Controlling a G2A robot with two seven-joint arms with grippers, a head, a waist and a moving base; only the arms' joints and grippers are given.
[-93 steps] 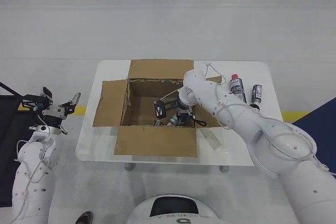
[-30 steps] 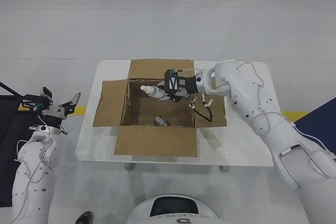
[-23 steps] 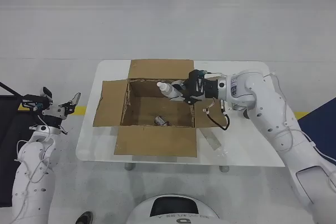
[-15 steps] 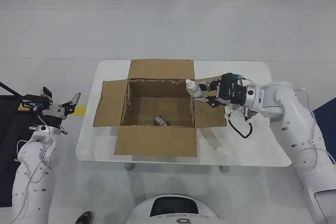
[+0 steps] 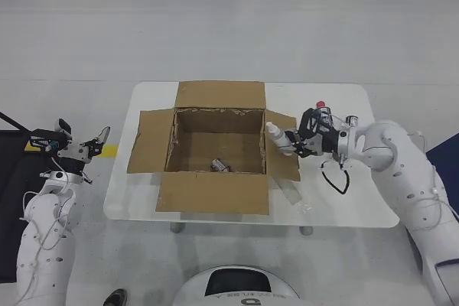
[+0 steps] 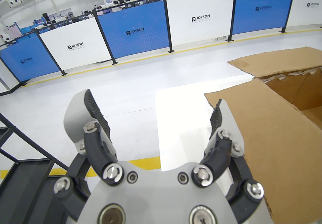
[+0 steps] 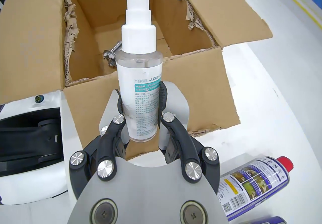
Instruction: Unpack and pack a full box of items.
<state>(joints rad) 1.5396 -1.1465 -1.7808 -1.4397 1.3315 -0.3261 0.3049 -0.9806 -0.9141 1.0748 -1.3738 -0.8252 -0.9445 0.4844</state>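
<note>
box (image 5: 213, 193) mouth open | obstacle: spray can (image 7: 254, 184) just beside flap (image 7: 201, 89)

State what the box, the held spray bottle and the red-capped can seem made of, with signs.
Box: matt brown corrugated cardboard; torn edges show fluting.
Spray bottle: clear, probably plastic, see-through above its label; white opaque pump.
Can: likely metal; glossy printed wall, plastic-looking red cap.

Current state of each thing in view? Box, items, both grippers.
cardboard box: open, four flaps folded out.
spray bottle: held off the table, over the box's right flap.
metal part: lying on the box floor.
aerosol can: red cap on, on the table outside the box.
right gripper: fingers shut on the spray bottle.
left gripper: fingers open, empty, beside the table.
</note>
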